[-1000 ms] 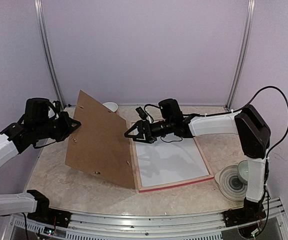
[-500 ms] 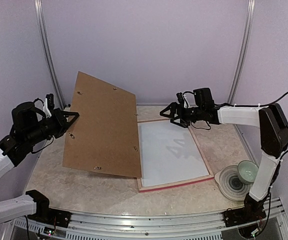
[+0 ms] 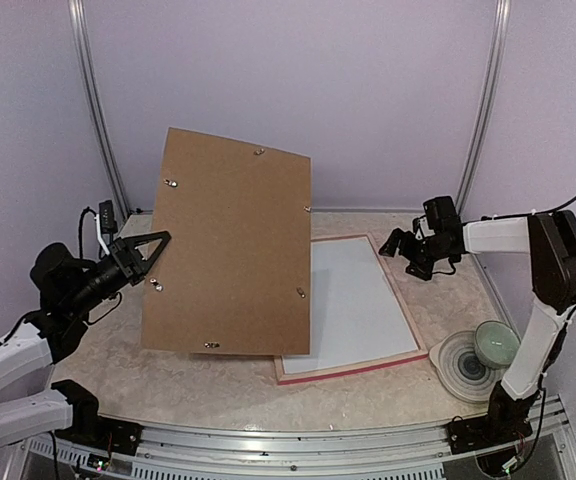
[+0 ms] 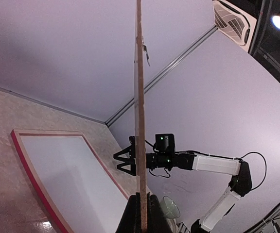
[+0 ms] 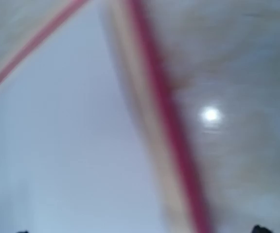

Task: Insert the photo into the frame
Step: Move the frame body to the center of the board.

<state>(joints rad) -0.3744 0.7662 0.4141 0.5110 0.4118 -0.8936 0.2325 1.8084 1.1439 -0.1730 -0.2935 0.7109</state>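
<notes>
Left hand point(image 3: 160, 240) clamped on upright backing board point(image 3: 230, 245); right hand point(image 3: 396, 243) apart, near frame point(image 3: 353, 366).

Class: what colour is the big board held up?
The large rectangular board is plain brown; top external view shows it best.

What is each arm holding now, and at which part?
The left gripper is shut on the brown backing board, at its left edge. The right gripper is open and holds nothing.

The backing board point(image 3: 230, 245) hides the left side of the frame point(image 3: 353, 367) in the top view. The right wrist view is wholly blurred. In the left wrist view, the bottom edge cuts off the left gripper point(image 4: 141, 214).
</notes>
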